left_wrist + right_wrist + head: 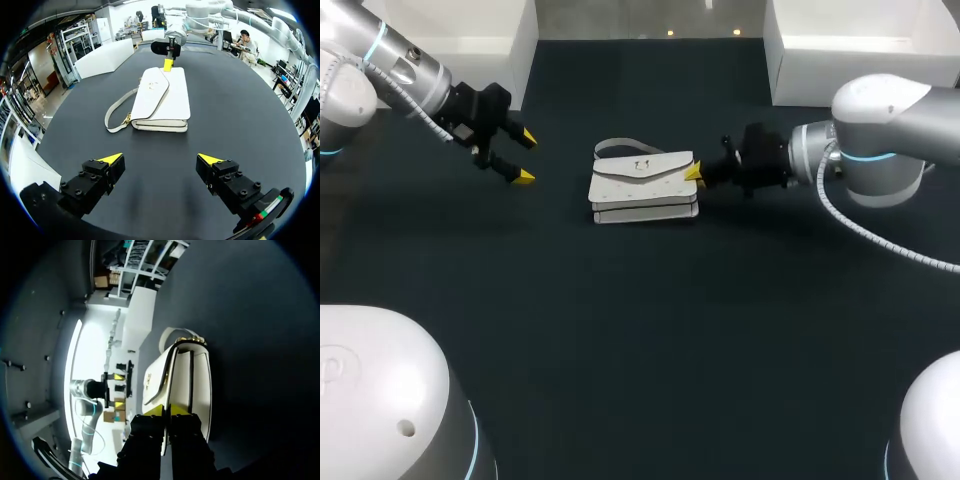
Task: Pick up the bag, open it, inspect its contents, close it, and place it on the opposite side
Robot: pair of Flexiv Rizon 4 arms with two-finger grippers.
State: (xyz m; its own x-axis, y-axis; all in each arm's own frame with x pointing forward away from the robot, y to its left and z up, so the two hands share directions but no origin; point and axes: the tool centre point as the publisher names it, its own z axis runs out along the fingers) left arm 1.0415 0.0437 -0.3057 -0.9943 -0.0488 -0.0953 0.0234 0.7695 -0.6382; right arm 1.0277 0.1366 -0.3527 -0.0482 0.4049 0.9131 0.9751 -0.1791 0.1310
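The flap [645, 167] of the bag [643, 190] was pinched shallowly by the right gripper [694, 174], the left gripper [524, 157] held wide; slipping could be caused by lifting.

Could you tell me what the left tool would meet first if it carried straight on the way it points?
Most likely the table top, just short of the white bag lying ahead of the open left tool; the table between them looks bare.
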